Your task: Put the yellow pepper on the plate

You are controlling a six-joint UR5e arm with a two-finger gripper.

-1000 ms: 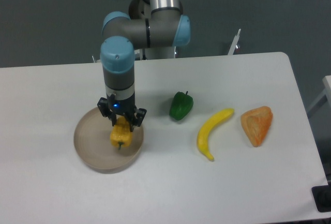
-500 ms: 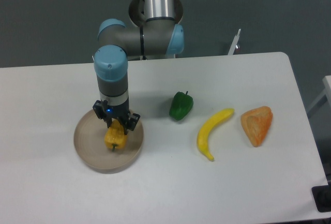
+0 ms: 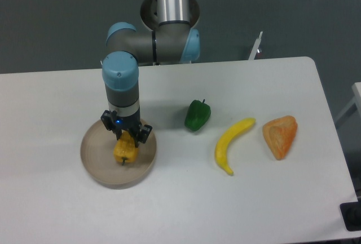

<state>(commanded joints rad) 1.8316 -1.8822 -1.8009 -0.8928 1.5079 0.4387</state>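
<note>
Yellow pepper: you see it clamped between the fingers of your gripper, directly beneath the wrist, over the middle of the plate. Green pepper, banana: off to the gripper's side.

One camera sits high in front, looking down at the whole white bench, arm at 12 o'clock.

1. The yellow pepper: small, golden, lobed, inside the plate near its middle, dark stem toward the desk's front edge.
2. The plate: round, beige, low-rimmed, toward the desk's left side.
</note>
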